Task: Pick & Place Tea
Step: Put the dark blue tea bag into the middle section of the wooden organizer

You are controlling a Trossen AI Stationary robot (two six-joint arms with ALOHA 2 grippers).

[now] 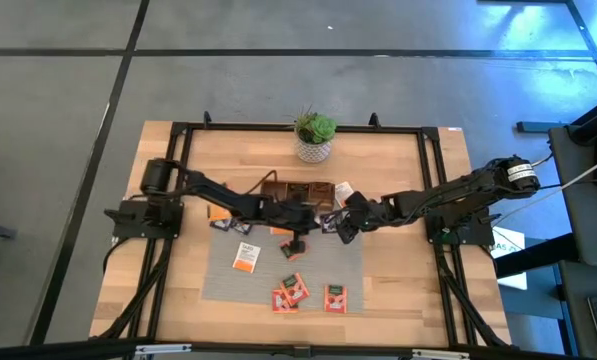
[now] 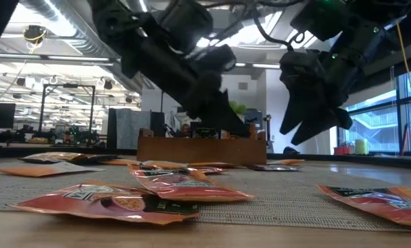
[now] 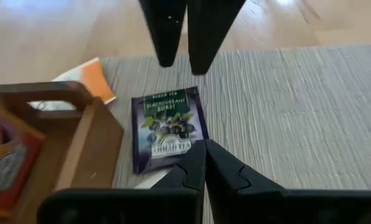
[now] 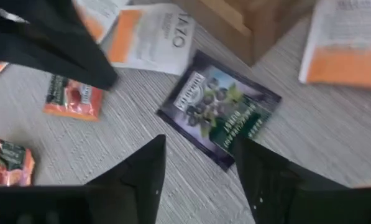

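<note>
Right pincer (image 4: 197, 180) half open, empty, low over grey mat (image 4: 110, 130). Dark blackcurrant tea packet (image 4: 219, 107) flat on mat just ahead between its fingertips, lying diagonal to fingers, near wooden tray (image 4: 247, 18). Right arm looks nearer; likely next grasp. Left pincer (image 3: 201, 168) closed, empty, hovering at same packet's (image 3: 166, 127) other end. High view shows spare orange-red packets (image 1: 303, 293) at mat's near edge; low view shows both pincers clear above surface (image 2: 274, 231).
</note>
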